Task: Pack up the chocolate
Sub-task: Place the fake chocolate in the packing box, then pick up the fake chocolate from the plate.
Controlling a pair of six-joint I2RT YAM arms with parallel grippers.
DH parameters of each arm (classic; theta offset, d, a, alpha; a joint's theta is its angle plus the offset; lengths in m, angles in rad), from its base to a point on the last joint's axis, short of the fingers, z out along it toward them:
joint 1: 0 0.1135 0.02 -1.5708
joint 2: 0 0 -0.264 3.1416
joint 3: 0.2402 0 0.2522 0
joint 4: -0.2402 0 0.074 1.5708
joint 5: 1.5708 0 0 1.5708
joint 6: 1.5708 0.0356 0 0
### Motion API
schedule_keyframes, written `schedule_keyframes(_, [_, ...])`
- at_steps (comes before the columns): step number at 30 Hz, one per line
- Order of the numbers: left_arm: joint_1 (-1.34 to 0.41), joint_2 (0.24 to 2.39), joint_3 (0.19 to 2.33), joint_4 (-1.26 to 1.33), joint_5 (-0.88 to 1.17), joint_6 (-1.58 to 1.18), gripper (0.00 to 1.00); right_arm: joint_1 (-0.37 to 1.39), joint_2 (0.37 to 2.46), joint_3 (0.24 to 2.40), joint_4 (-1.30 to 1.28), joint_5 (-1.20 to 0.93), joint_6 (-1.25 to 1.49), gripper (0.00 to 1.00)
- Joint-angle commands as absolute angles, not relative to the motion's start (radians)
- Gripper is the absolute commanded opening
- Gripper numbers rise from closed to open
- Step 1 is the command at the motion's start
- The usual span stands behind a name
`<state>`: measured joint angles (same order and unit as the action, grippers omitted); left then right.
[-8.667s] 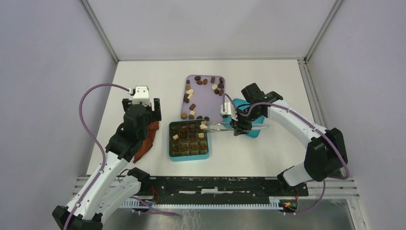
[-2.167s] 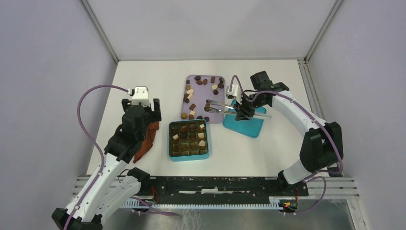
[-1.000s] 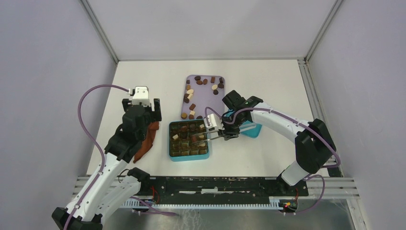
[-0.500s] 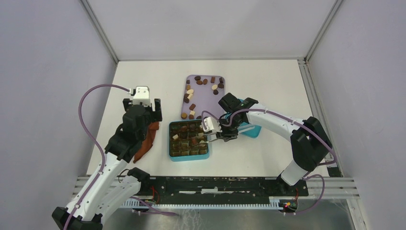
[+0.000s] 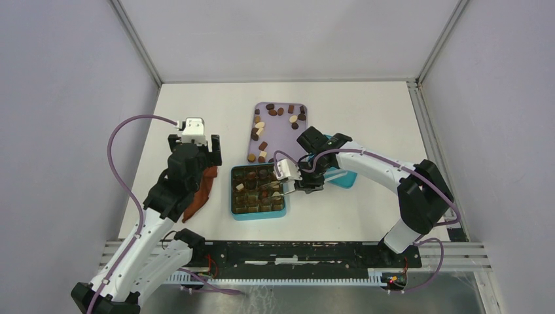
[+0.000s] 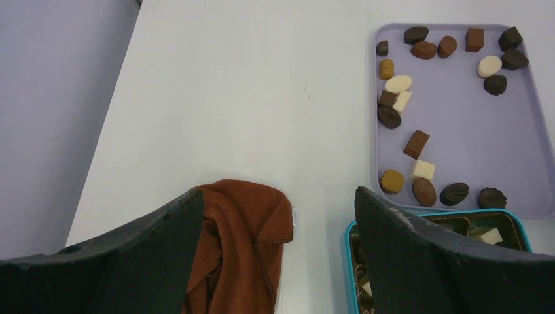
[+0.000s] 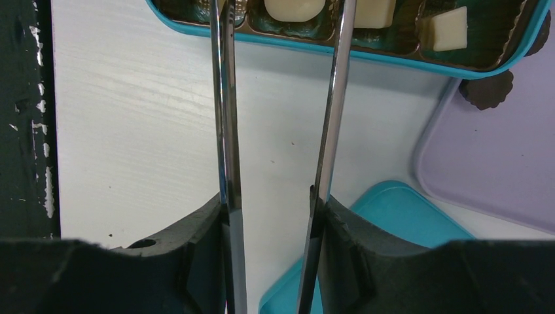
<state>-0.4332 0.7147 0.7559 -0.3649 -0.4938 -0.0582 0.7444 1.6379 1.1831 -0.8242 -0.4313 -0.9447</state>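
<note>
Far left of the worktop (image 5: pixel 196 111): left gripper (image 6: pixel 278 196) hangs w/ fingers spread wide, nothing btw them, right above a crumpled reddish-brown cloth (image 6: pixel 239 242). Cloth lies just left of the teal box (image 5: pixel 258 215).

Box sits centre-near, lid off, brown gridded insert showing. About half the cells seen from top cam hold chocolate (image 5: pixel 239 187): dark, mid-brown, a few cream. Right wrist cam shows 3 cream pcs in cells along the box's right-hand wall.

Just behind the box, near its far rim, is a lilac tray (image 5: pixel 281 134) w/ more chocolate loose on it. Pcs cluster down its left side, scatter across the far end, and a few sit along the near edge. Middle and right of tray are bare.

Right of the box: right gripper (image 7: pixel 275 222) is clamped on metal tongs (image 7: pixel 226 131), pinching them partway up. The 2 tong arms run out apart, roughly parallel, over the box's right rim. Tips lie over the insert in top cam; can't tell if a pc is btw them.

Teal lid (image 5: pixel 345 178) lies flat under the right wrist, beside the tray's near-right corner.
</note>
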Motion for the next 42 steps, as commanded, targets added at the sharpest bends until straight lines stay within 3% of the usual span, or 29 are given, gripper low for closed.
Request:
schedule_keyframes(1, [-0.427,0.712,0.758,-0.326,-0.486,-0.040,0.90,0.747,1.641,1.236,-0.805,-0.426,-0.927,0.50])
schedule_keyframes(11, [-0.426,0.708,0.758,-0.326,-0.489,-0.040,0.90,0.725,1.637,1.306,-0.860,-0.521,-0.925,0.50])
schedule_keyframes(20, [-0.427,0.708,0.756,-0.325,-0.488,-0.040,0.90,0.539,1.605,1.359,-0.877,-0.637,-0.899,0.48])
schedule_keyframes(30, [-0.426,0.726,0.752,-0.323,-0.487,-0.040,0.90,0.312,1.576,1.341,-0.721,-0.533,-0.737,0.48])
schedule_keyframes(42, [-0.427,0.747,0.737,-0.307,-0.483,-0.029,0.90,0.283,1.782,1.508,-0.756,-0.305,-0.713,0.46])
